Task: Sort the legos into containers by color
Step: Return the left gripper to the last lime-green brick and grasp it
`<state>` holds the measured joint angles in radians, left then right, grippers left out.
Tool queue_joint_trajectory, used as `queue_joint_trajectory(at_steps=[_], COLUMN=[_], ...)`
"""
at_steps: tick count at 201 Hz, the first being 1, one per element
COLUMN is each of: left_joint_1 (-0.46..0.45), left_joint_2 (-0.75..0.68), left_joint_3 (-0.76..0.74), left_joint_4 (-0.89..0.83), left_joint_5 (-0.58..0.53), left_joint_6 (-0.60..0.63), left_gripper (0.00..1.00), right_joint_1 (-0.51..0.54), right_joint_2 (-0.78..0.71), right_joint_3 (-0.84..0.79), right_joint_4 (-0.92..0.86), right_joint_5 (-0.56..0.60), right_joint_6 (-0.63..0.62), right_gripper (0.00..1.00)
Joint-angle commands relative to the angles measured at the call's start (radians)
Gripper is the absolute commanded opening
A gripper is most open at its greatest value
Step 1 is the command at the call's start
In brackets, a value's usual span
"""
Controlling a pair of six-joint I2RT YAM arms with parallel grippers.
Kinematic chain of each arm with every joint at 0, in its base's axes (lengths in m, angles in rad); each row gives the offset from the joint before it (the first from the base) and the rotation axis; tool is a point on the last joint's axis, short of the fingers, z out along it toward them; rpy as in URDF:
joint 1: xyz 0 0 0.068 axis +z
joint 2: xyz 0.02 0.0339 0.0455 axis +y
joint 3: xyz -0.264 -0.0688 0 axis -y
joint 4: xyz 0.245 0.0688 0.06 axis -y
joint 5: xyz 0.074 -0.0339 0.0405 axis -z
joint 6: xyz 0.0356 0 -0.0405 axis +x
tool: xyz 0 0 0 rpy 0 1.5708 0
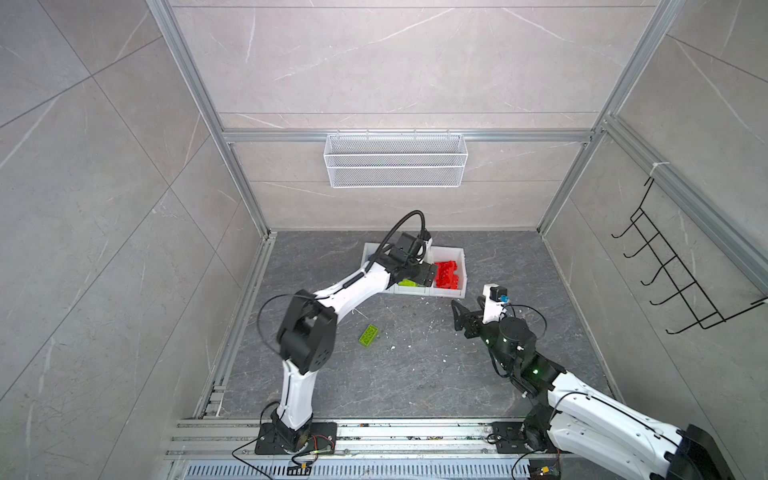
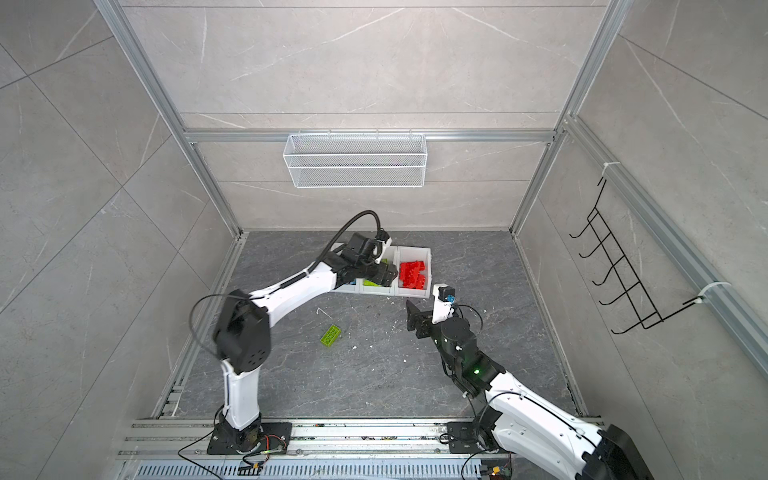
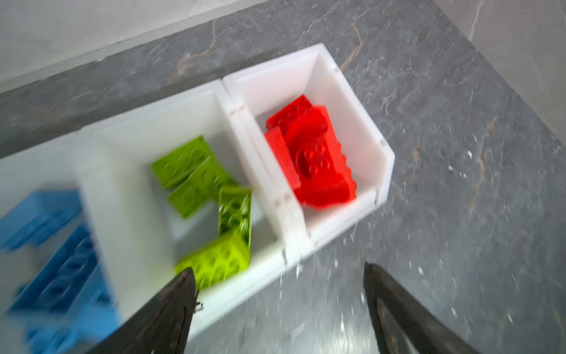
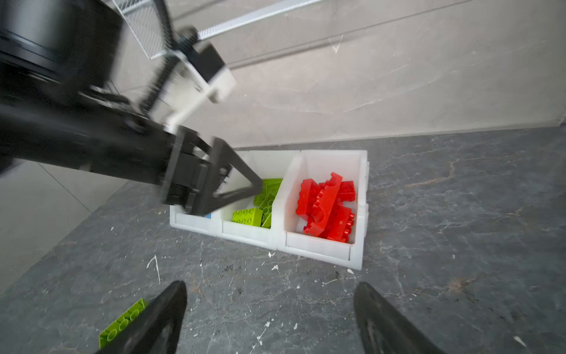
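Note:
Three joined white containers (image 1: 451, 251) stand at the back of the dark floor. In the left wrist view they hold blue legos (image 3: 58, 245), lime green legos (image 3: 196, 174) and red legos (image 3: 309, 153), one colour per bin. My left gripper (image 3: 278, 269) hangs open and empty over the front edge of the middle bin (image 1: 428, 274). One loose green brick (image 1: 368, 335) lies on the floor left of centre, and also shows in the right wrist view (image 4: 122, 321). My right gripper (image 4: 271, 285) is open and empty, low over the floor in front of the red bin (image 1: 459, 316).
A white wire mesh basket (image 1: 395, 160) hangs on the back wall. A black hook rack (image 1: 673, 266) is fixed to the right wall. Small white chips (image 4: 274, 267) litter the floor in front of the bins. Aluminium rails run along the front edge.

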<state>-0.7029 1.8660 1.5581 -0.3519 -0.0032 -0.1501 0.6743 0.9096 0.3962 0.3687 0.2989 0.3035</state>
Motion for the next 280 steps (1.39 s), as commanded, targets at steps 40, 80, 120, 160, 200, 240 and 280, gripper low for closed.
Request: queue_joint_trajectory(at_steps=[40, 80, 120, 160, 200, 240, 280], left_joint_1=[-0.003, -0.003, -0.003, -0.003, -0.003, -0.003, -0.003], left_joint_2=[-0.521, -0.575, -0.554, -0.454, -0.408, -0.368, -0.358], left_joint_3=[-0.607, -0.733, -0.792, -0.759, -0.758, -0.76, -0.771], left_joint_4=[-0.005, -0.012, 0.039, 0.046, 0.089, 0.1, 0.115], left_joint_5=[-0.229, -0.249, -0.276, -0.261, -0.219, -0.191, -0.198], left_joint_6=[-0.165, -0.155, -0.106, -0.079, -0.083, -0.093, -0.115], left_gripper=[0.97, 0.98, 0.97, 0.92, 0.85, 0.81, 0.74], right_joint_1=[0.004, 0.005, 0.005, 0.004, 0.005, 0.004, 0.004], right_joint_2=[0.186, 0.209, 0.225, 0.216, 0.211, 0.205, 0.188], right_joint_3=[0.081, 0.079, 0.08, 0.079, 0.081, 0.084, 0.075], right_joint_4=[0.045, 0.053, 0.054, 0.053, 0.041, 0.036, 0.036], right_joint_5=[-0.198, -0.232, -0.221, -0.215, -0.187, -0.197, -0.17], right_joint_6=[0.02, 0.022, 0.008, 0.006, 0.008, 0.01, 0.007], right_gripper=[0.87, 0.87, 0.87, 0.87, 0.87, 0.87, 0.87])
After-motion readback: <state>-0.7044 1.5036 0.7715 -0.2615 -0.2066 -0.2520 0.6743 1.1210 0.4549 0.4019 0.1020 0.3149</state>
